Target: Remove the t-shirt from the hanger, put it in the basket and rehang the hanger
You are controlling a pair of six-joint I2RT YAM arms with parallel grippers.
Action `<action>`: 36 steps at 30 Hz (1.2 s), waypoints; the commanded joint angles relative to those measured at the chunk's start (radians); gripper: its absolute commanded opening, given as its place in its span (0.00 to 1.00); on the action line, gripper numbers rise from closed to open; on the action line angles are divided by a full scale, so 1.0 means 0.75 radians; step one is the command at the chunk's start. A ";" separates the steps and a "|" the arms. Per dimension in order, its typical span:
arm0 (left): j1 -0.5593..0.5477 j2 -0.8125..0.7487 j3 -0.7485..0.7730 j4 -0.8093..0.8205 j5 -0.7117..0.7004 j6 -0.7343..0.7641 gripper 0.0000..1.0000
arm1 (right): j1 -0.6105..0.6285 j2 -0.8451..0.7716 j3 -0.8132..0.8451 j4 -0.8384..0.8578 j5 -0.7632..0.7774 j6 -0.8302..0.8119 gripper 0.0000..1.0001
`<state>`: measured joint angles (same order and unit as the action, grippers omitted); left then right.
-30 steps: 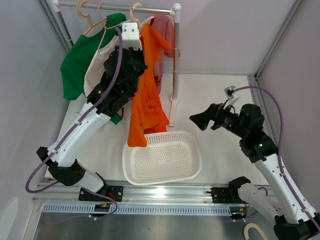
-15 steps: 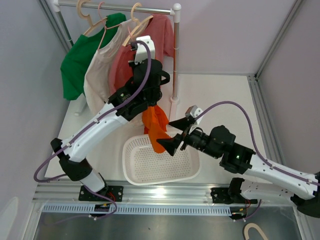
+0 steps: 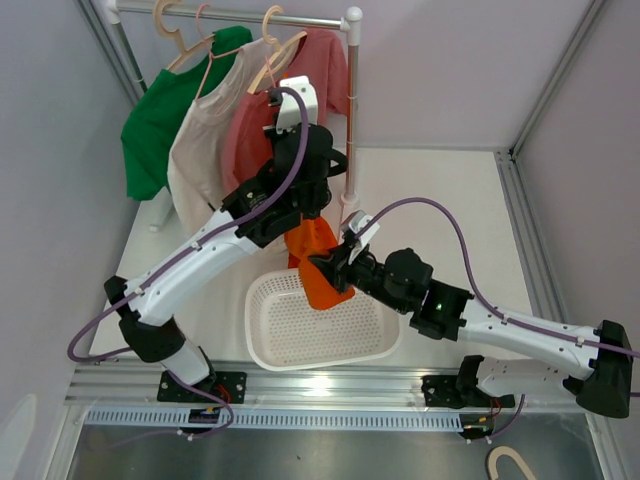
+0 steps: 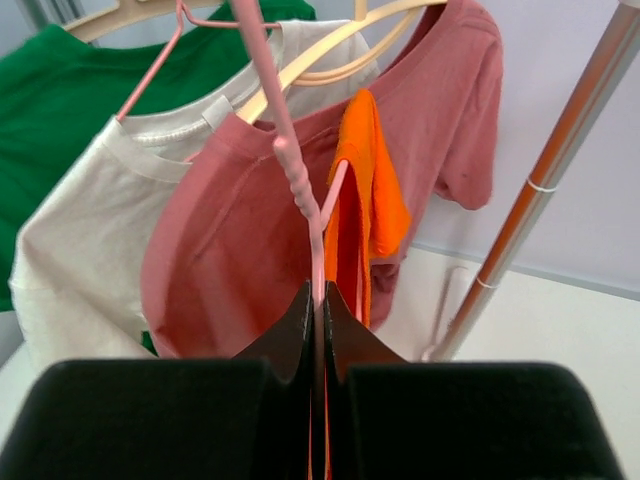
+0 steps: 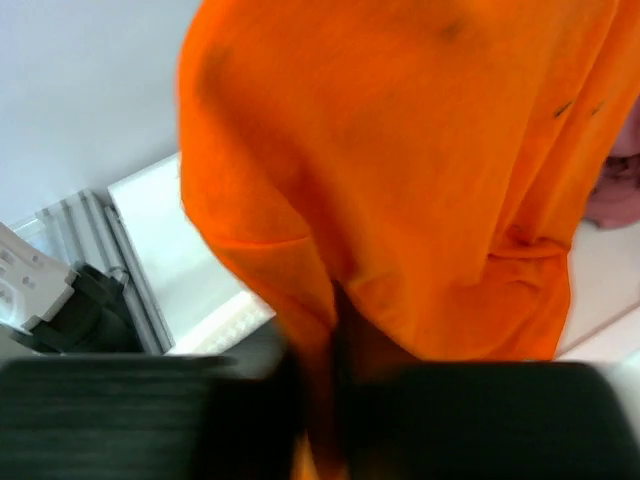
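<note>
Over the white basket near the desk's front edge, the right arm's fingers appear pinched shut on the orange t-shirt. The shirt is not yet free, still draped on the pink hanger clamped in the left arm's closed fingers. Just beyond, a dusty-pink shirt, cream shirt and green shirt crowd the rack.

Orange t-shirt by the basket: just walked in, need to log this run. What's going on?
The left gripper is shut on a pink hanger, with the orange t-shirt draped on it and hanging down to the white basket. The right gripper is at the shirt's lower part; its blurred wrist view does not show whether it has closed. The shirt is not yet off the hanger.
</note>
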<state>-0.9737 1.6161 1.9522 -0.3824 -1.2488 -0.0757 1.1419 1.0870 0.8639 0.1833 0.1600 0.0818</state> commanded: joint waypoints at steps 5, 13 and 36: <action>0.001 -0.059 0.005 -0.045 0.072 -0.143 0.01 | 0.073 -0.077 -0.013 0.093 0.103 0.026 0.00; 0.173 0.046 0.211 -0.120 0.266 -0.097 0.01 | 0.393 -0.269 -0.082 -0.119 0.386 0.089 0.00; 0.231 -0.230 0.222 -0.650 0.912 -0.433 0.01 | 0.088 -0.020 -0.013 -0.064 0.255 0.282 0.00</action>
<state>-0.7963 1.6093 2.1914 -0.8410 -0.7059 -0.2798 1.3010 1.0733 0.7525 0.1173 0.4599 0.3027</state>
